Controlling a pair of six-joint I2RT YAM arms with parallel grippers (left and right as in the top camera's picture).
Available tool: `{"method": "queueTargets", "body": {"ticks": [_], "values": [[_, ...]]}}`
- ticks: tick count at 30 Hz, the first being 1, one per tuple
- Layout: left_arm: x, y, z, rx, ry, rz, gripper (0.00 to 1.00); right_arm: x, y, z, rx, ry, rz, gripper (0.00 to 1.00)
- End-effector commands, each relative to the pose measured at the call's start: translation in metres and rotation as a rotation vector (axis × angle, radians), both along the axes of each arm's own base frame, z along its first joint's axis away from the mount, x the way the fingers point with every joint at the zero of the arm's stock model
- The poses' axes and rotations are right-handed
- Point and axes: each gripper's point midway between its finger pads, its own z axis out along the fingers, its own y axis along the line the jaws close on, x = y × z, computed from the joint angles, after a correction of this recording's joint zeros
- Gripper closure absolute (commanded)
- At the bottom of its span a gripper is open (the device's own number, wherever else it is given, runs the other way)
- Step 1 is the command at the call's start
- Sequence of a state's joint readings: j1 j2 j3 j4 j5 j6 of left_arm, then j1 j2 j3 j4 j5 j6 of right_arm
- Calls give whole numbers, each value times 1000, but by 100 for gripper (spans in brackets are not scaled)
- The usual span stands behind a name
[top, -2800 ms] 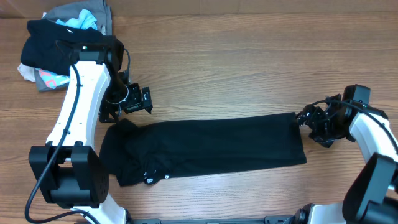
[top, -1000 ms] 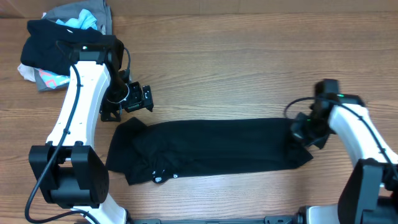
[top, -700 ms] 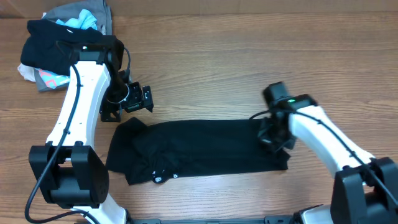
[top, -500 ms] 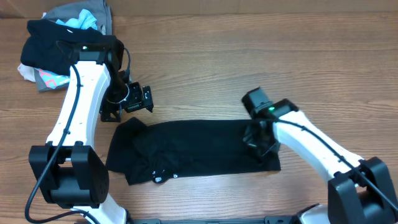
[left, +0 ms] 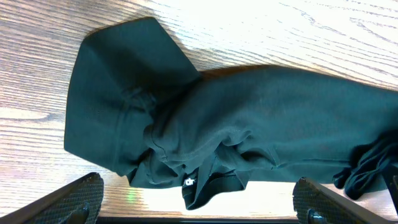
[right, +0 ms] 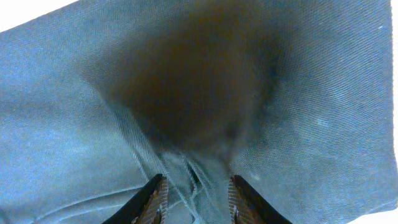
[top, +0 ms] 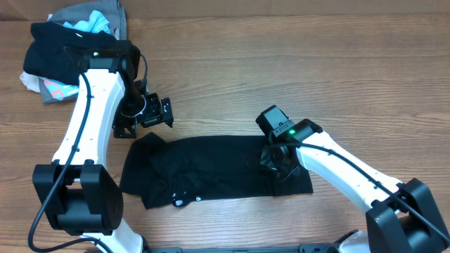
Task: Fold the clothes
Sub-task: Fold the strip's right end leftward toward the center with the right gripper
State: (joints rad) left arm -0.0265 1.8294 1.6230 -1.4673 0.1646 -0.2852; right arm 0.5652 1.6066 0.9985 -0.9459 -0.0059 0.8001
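Jaws: left gripper (left: 199,205) gaping wide, empty; right gripper (right: 196,199) narrowly parted, straddling bunched fabric.
Handling: plain black soft T-shirt (top: 211,172) seeming limp, light; pinching an edge probably suits.

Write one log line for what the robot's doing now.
black T-shirt: lying on wooden table, right end doubled back | right gripper: jaws apart astride the fold | left gripper: open, off the cloth

no legible text, labels or numbers
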Motion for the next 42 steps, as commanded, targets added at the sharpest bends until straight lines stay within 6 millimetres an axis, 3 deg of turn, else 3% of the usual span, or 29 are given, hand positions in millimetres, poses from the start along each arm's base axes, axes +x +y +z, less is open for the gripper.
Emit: {"method": "queueTargets", "body": {"ticks": [1,6,7,9,10,12,17,20,22,28,33,39,42], "values": [[-2,-4,-1,-13,8,-16,0,3,12,13,53,0,2,64],[-2,-4,-1,-13,8,-15,0,14,6,53,28,-5,4,60],[-2,-4,-1,-13,8,-16,0,19,-1,65,6,-13,-11,41],[-3,-4,-1,-13,10,-16,0,27,-12,80,-19,-30,-4,22],[-3,-4,-1,-13,12,-19,0,31,-18,85,-30,-37,-8,6],[-4,-4,-1,-14,16,-26,0,39,-35,89,-49,-46,-20,0],[-7,-4,-1,-15,25,-33,0,50,-92,84,-38,-7,-33,0],[-7,-4,-1,-15,24,-38,0,50,-108,77,86,13,36,0],[-7,-4,-1,-15,24,-37,0,46,-109,68,256,6,92,1],[-7,-4,-1,-16,24,-37,0,42,-99,48,632,-89,31,2],[-7,-4,-1,-16,23,-36,0,19,-83,10,718,-92,28,3],[-8,-4,-1,-16,27,-36,0,-3,-74,-12,733,-64,29,9],[-8,-4,-1,-16,27,-36,0,-8,-73,-20,734,-56,8,19]]}}
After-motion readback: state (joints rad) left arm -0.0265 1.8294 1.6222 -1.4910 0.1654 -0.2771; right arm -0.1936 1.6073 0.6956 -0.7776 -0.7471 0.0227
